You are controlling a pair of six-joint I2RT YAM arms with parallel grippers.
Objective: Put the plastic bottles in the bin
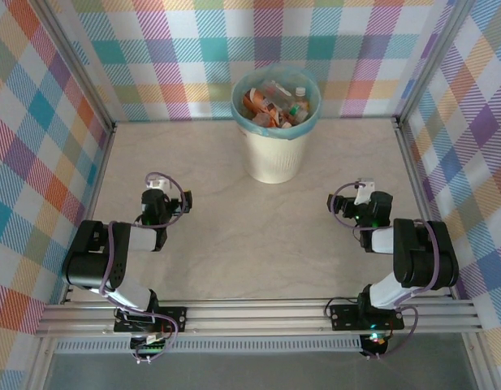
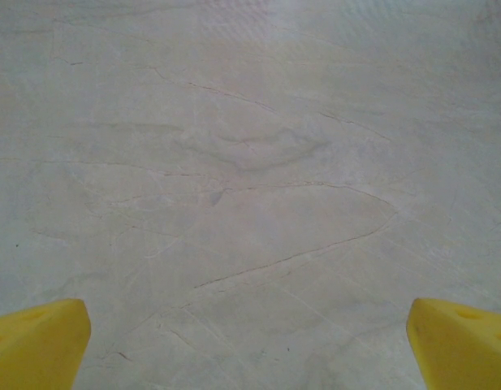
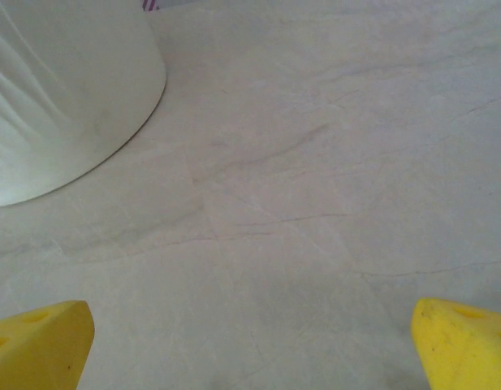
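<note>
1. Standing upright at the far middle of the pale veined table [image 1: 234, 244], the cream-white round tapered plastic bin [image 1: 273, 162], teal liner [image 1: 274, 132] over its rim, points its mouth up, long axis vertical.
2. We see crumpled clear plastic bottles [image 1: 276, 104] with orange and red labels heaped inside, lying every way.
3. We find left gripper [image 2: 250, 345] and right gripper [image 3: 250, 345] both spread wide, empty, over that smooth surface.

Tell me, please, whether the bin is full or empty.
Nearly full: plastic bottles pile up close to the lined rim of the bin.
</note>
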